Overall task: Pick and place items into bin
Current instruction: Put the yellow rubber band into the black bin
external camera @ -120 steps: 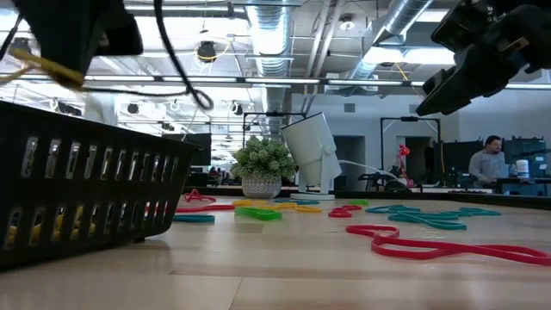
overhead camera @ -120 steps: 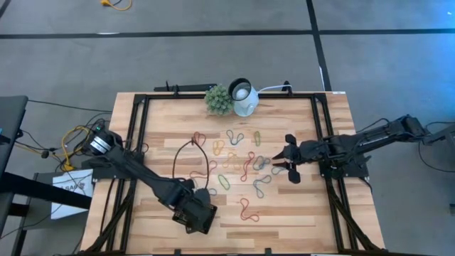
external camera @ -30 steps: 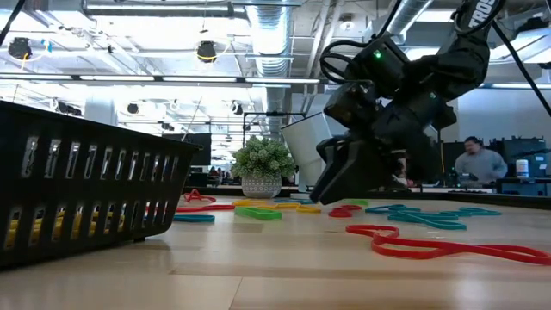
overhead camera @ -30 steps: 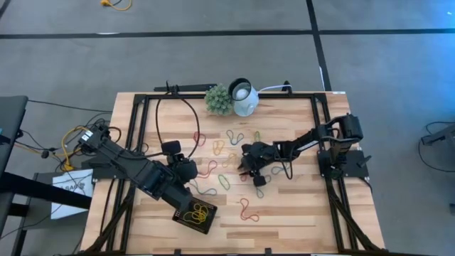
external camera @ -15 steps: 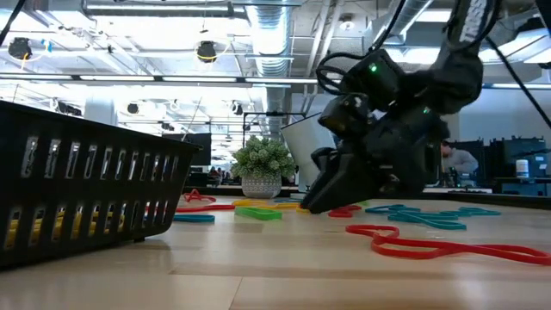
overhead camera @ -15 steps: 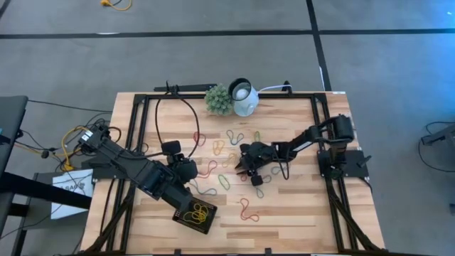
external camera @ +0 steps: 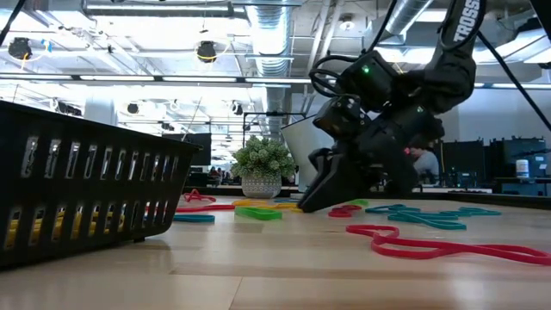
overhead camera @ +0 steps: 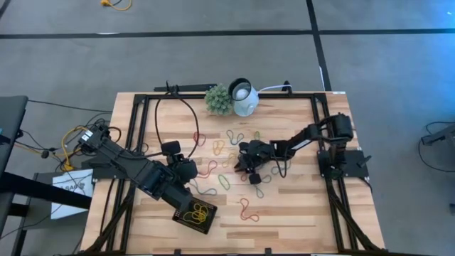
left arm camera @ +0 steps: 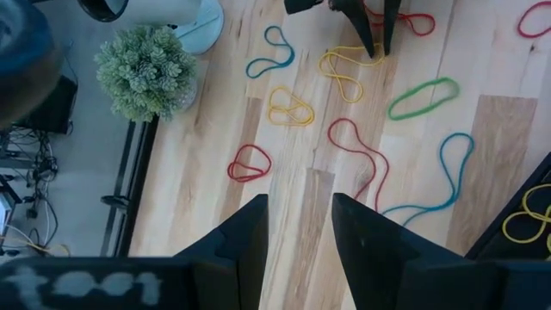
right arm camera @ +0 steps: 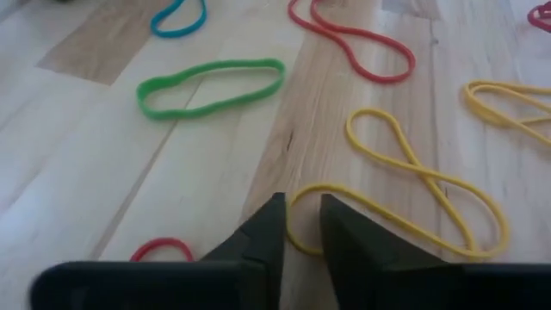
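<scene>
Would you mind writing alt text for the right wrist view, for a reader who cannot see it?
The right tool sits low over a wooden table, its two dark fingers close together around the end of a yellow rubber band. A green band lies beyond it, with a red band and a blue one farther off.

the black bin (external camera: 86,185) runs off the low view's left edge, contents barely visible.
</scene>
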